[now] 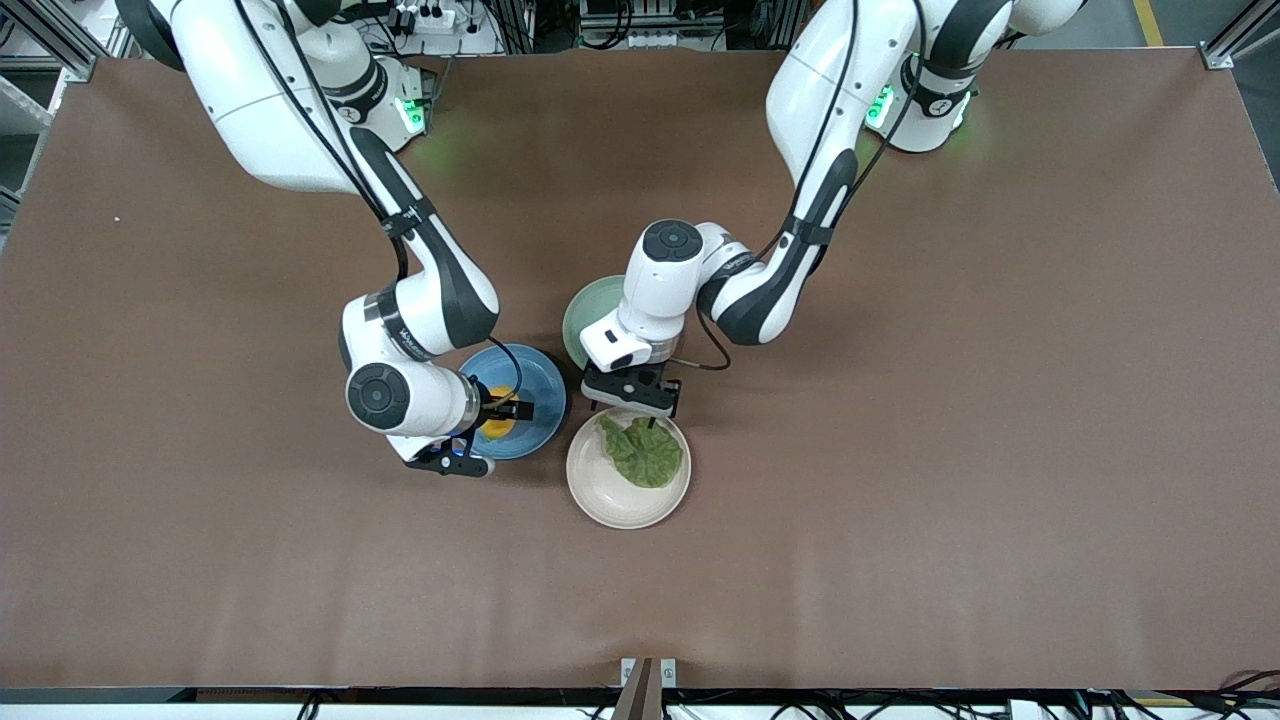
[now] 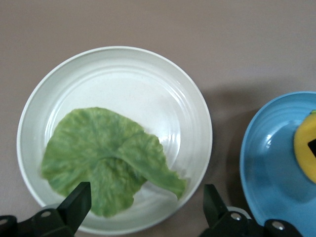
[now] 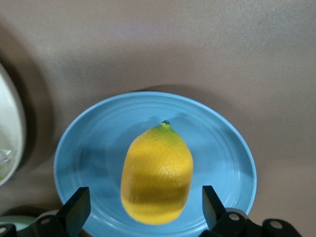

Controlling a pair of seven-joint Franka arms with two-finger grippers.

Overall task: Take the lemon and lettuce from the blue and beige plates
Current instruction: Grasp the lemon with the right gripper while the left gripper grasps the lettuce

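Note:
The lemon [image 1: 497, 428] lies on the blue plate [image 1: 545, 385]. My right gripper [image 1: 503, 414] hangs open just over it. In the right wrist view the lemon [image 3: 157, 173] sits between the spread fingers of the right gripper [image 3: 143, 203], on the blue plate [image 3: 89, 148]. The lettuce [image 1: 645, 453] lies flat on the beige plate [image 1: 620, 500]. My left gripper [image 1: 635, 406] is open over that plate's rim nearest the robots. In the left wrist view the lettuce [image 2: 103, 158] lies on the beige plate [image 2: 148, 84], with the left gripper [image 2: 146, 200] above its edge.
A pale mint-green plate [image 1: 585, 315] lies under the left arm's wrist, farther from the front camera than the beige plate. The three plates stand close together mid-table. The left wrist view also catches the blue plate [image 2: 269, 163] and the lemon [image 2: 307, 148].

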